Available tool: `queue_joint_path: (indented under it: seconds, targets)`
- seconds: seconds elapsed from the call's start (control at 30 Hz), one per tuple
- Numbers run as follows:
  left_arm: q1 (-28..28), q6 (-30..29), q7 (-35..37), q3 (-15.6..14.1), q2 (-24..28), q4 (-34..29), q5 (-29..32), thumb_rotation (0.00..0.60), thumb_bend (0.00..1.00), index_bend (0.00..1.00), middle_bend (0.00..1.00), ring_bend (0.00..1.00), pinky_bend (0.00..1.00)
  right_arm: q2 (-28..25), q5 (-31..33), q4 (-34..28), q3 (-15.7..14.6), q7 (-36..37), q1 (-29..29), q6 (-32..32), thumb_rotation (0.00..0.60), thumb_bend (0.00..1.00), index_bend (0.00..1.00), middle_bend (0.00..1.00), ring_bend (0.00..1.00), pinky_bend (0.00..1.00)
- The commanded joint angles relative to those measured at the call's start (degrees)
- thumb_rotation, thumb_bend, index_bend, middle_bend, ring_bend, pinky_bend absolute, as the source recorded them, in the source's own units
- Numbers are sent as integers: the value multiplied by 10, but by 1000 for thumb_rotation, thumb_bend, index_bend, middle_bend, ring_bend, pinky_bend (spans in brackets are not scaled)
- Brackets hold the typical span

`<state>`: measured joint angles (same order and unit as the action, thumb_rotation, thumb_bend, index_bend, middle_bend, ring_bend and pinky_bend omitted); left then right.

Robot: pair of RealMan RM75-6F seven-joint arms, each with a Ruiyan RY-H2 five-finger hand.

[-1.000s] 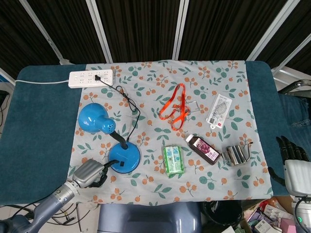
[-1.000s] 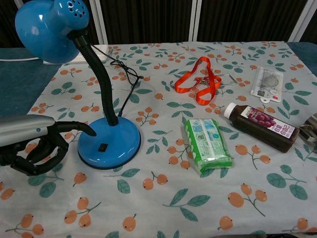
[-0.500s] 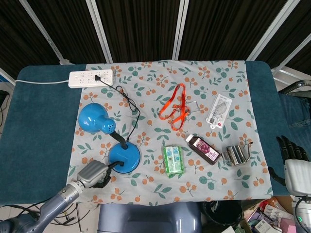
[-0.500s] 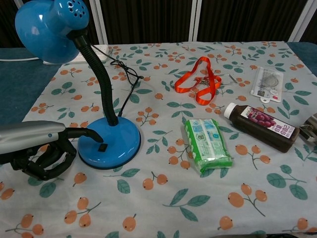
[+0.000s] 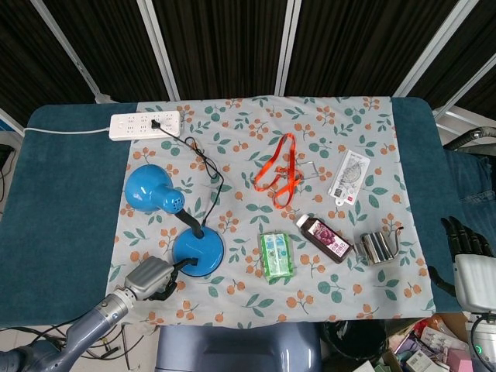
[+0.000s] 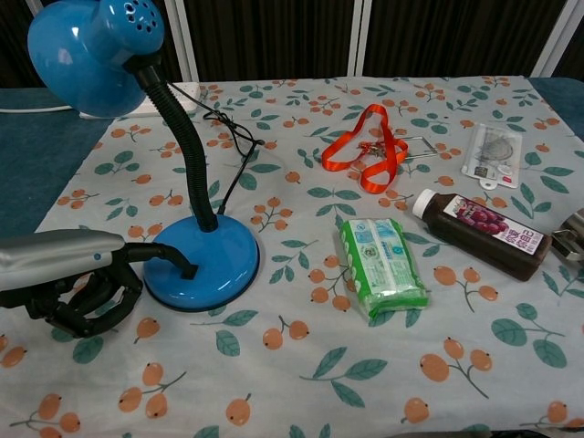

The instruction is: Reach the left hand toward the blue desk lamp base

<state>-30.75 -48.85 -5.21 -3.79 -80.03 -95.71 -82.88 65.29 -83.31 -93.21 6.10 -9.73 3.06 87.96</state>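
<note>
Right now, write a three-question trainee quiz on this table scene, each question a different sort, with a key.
1. True or false: the left hand is beside the lamp base, with one finger stretched out over its near-left edge.
2. Multiple choice: what lies directly between the lamp base and the dark juice bottle? A) the power strip B) the green tissue pack C) the orange lanyard
3. Fill in: the lamp's black cord plugs into the white ____ at the far left of the table.

Key: 1 true; 2 B; 3 power strip.
</note>
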Motion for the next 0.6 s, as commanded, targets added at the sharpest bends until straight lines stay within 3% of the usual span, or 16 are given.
queue_joint_path:
  seconds: [0.03, 0.47, 0.6]
  targets:
    - [0, 0, 0, -2, 0, 4, 2, 600, 583, 145, 667, 695, 691, 0, 1, 0, 0, 0, 0, 0, 600, 162, 4, 56, 120, 161]
    - [-7, 9, -1, -9, 0, 4, -1, 600, 580, 167, 667, 695, 691, 1, 1, 0, 0, -1, 0, 0, 600, 163, 4, 56, 121, 161]
    - [-8, 12, 1, -13, 1, 4, -5, 600, 580, 215, 667, 695, 690, 1, 0, 0, 0, -1, 0, 0, 600, 162, 4, 56, 121, 161]
